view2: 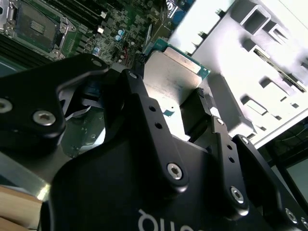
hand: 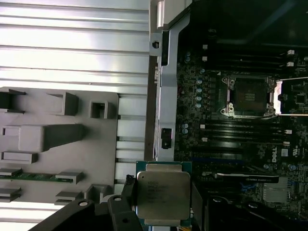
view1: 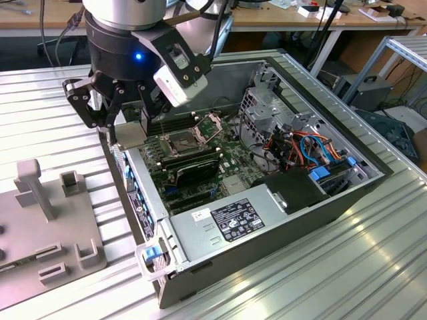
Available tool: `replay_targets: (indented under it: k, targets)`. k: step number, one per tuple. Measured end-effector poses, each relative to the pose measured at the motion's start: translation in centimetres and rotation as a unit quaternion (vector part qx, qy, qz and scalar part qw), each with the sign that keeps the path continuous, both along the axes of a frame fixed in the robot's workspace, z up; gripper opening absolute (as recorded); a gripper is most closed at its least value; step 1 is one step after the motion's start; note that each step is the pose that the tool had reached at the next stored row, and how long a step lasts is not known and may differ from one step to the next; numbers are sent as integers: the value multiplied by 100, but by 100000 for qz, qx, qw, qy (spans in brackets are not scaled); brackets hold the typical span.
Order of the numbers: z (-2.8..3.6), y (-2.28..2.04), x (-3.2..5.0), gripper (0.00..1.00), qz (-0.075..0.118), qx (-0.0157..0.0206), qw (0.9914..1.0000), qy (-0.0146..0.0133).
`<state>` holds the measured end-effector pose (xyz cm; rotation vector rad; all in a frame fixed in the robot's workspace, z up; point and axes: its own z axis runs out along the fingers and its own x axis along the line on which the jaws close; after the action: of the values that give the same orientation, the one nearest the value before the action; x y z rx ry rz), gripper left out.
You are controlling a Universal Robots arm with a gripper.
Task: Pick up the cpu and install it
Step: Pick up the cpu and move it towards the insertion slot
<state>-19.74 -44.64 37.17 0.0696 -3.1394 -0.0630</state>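
- The black metal fingers [view2: 144, 103] are clamped on the cpu [view2: 171, 72], pinching it by two opposite edges, with its lid turned toward the wrist.
- The cpu is a thin square with a smooth, dull-silver metal lid on a green board that shows as a narrow rim.
- I'd judge it light and stiff. The lid looks slippery and the contact side is likely delicate, so the edges are the sensible place to hold it.
- The gripper [view1: 127, 123] hangs over the wall of the computer case [view1: 267, 227] on the exterior view's left, holding the cpu above that edge and not yet over the board.
- The socket [view1: 180, 141] sits a little to the exterior view's right of the gripper. It is bare, and its metal frame is swung open.
- Around it the dark green motherboard [view1: 230, 157] is crowded with small parts and long black slots.
- On the exterior view's left lies a matte grey tray [view1: 47, 220] with raised blocks and pockets.
- Everything rests on a ribbed, shiny aluminium table [view1: 333, 280].
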Motion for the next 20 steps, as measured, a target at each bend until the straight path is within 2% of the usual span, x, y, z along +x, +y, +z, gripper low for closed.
replay_targets:
  k: [12,20]
  targets:
    - [-2,0,138,55,1,-1,100000,5]
    - [-3,0,198,55,1,-3,100000,6]
